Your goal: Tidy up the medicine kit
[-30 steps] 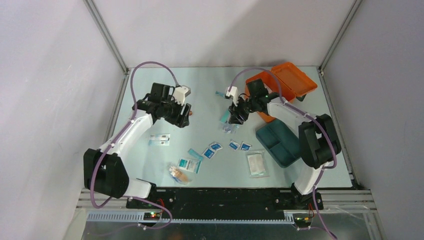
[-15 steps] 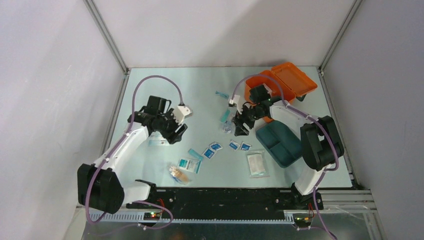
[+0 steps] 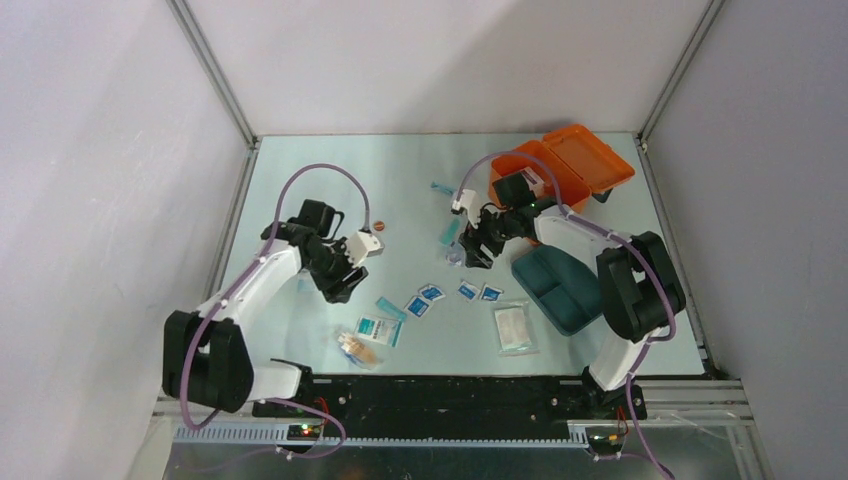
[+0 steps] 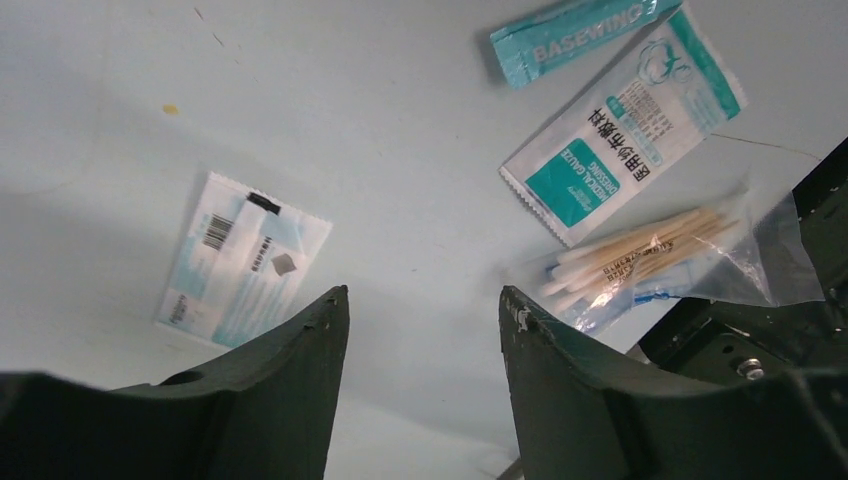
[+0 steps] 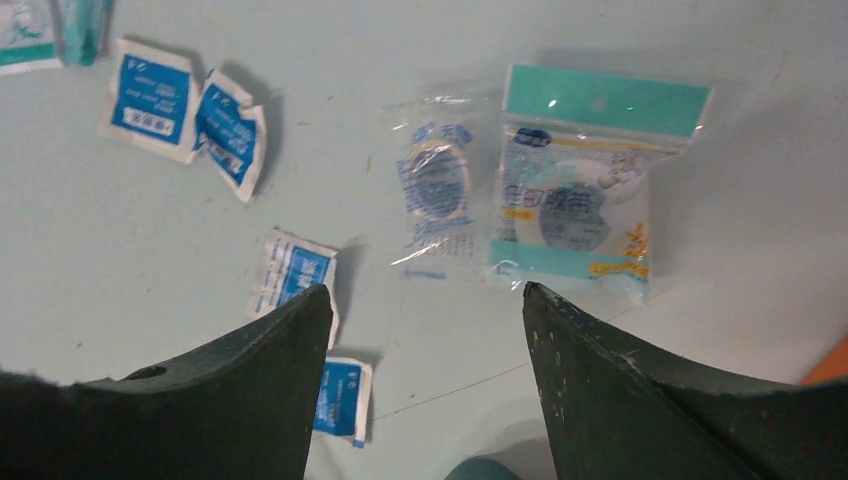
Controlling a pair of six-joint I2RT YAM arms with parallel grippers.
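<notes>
The orange medicine kit (image 3: 530, 175) stands at the back right with its lid (image 3: 590, 158) open. Its dark teal tray insert (image 3: 555, 285) lies on the table in front of it. My left gripper (image 3: 340, 285) is open and empty, low over the table; in the left wrist view (image 4: 420, 300) a white-blue sachet (image 4: 240, 262) lies just left of it and a bag of cotton swabs (image 4: 650, 265) to its right. My right gripper (image 3: 470, 250) is open and empty; in the right wrist view (image 5: 425, 295) it hangs over a clear packet (image 5: 435, 195) and a teal-topped tape packet (image 5: 580, 190).
A gauze packet (image 4: 625, 140) and a teal strip (image 4: 570, 35) lie to the right of the left gripper. Several blue sachets (image 5: 150, 98) lie left of the right gripper. A clear bag with a white pad (image 3: 514, 328) lies near the tray. A small brown item (image 3: 379, 226) sits mid-table.
My left gripper has moved toward the near edge and lower, over the white-blue sachet. My right gripper has shifted slightly nearer and stays over the packets, open.
</notes>
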